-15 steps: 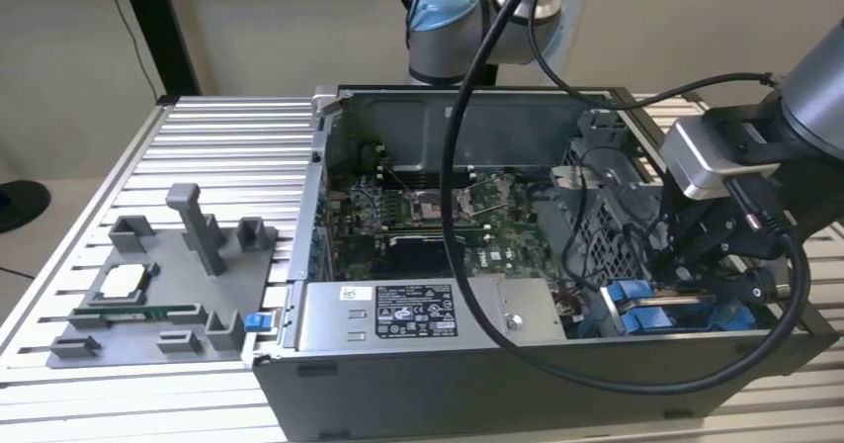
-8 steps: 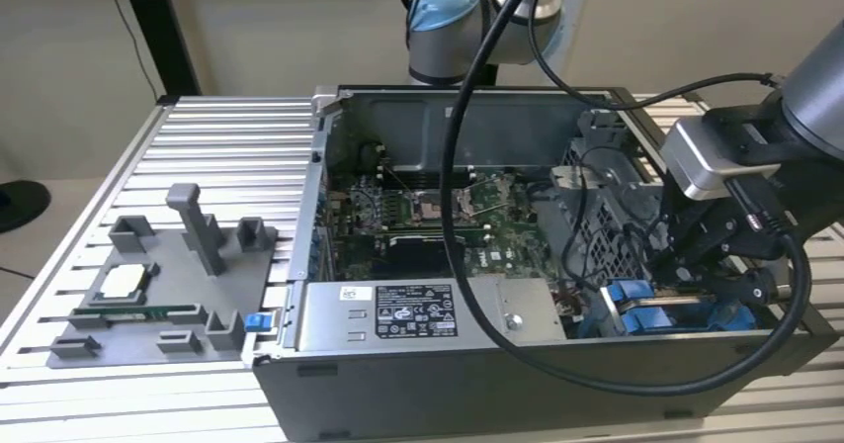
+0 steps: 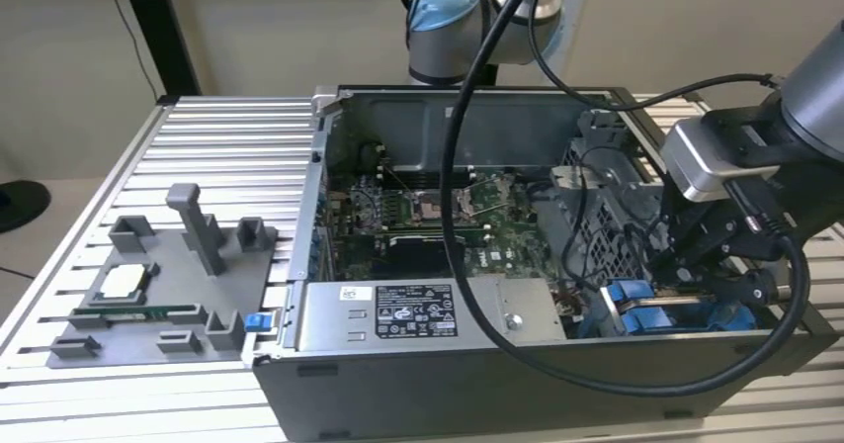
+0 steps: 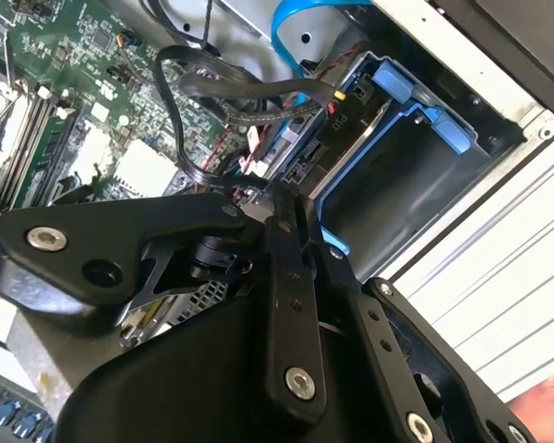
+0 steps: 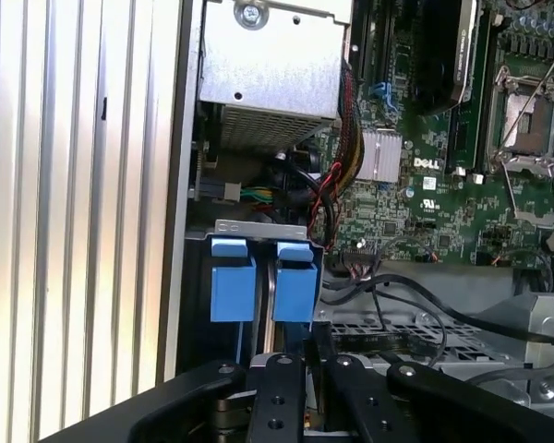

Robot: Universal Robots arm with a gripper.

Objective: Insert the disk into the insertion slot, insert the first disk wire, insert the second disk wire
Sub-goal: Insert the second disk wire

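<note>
Black metal pincer (image 3: pixel 697 277) hangs low over the drive corner of the open grey computer case (image 3: pixel 436 384), at the exterior view's right; its fingers are drawn together. Just beneath it, the flat silver-grey disk in its bright blue plastic frame (image 4: pixel 300 152) appears seated in the blue-railed insertion slot (image 5: pixel 258 281). By judgement the disk is rigid, fairly heavy and shock-sensitive, best held by the frame's edges. Loose black wires (image 4: pixel 222 88) loop across the bay close to the pincer and could snag. Beyond lie the green motherboard (image 5: pixel 425 185), the grey labelled power-supply box (image 3: pixel 415 314) and a grey parts fixture (image 3: pixel 158 295) on the slatted table (image 3: pixel 211 136).
</note>
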